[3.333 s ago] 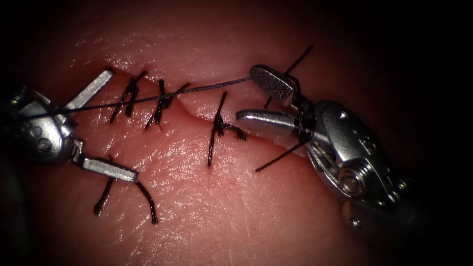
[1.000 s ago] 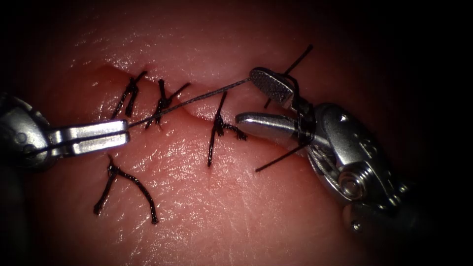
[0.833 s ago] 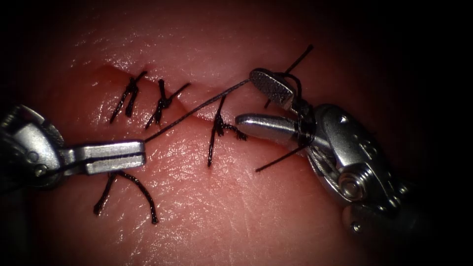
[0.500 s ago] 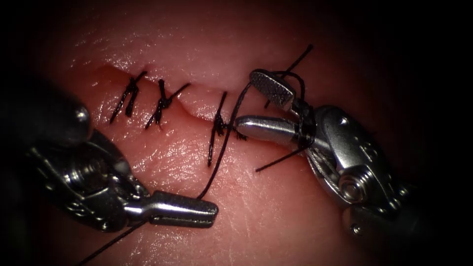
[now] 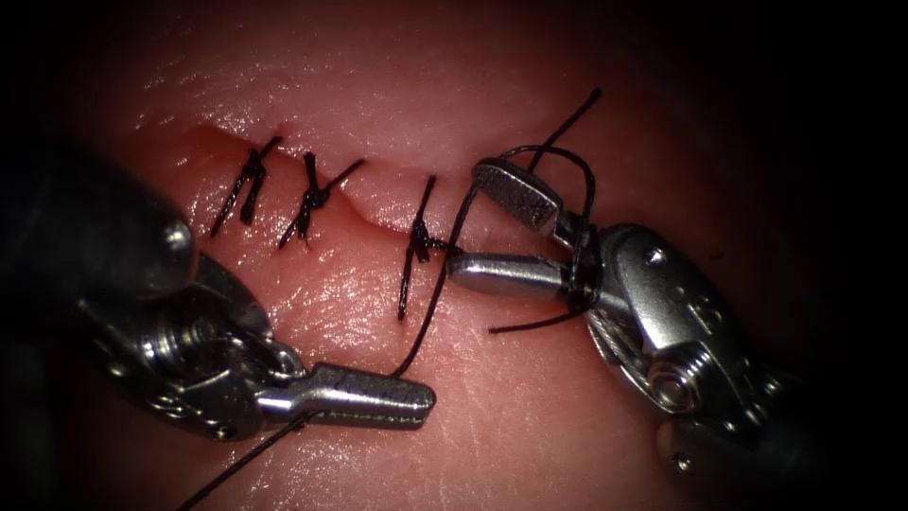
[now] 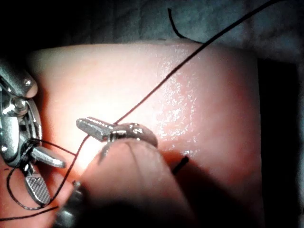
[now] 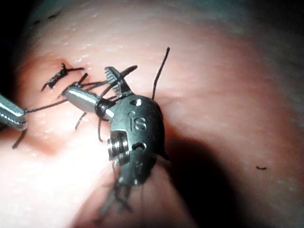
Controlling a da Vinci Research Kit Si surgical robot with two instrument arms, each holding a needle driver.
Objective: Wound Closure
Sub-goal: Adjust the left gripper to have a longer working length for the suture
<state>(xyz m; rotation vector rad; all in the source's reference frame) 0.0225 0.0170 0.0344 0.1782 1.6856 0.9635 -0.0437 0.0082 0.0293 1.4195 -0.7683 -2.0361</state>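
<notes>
The left tool (image 5: 416,401) sits in the lower left of the endoscope frame, jaws clamped on the thread (image 5: 437,284). From there the thread runs up across the tissue (image 5: 454,435) to the right tool (image 5: 473,222) at centre right, where it's looped around the base of those jaws. The right tool's jaws are spread apart and grip nothing. Three tied stitches (image 5: 307,199) cross the cut (image 5: 374,210) in the upper left. A loose end of thread (image 5: 530,324) lies just below the right tool's lower jaw.
</notes>
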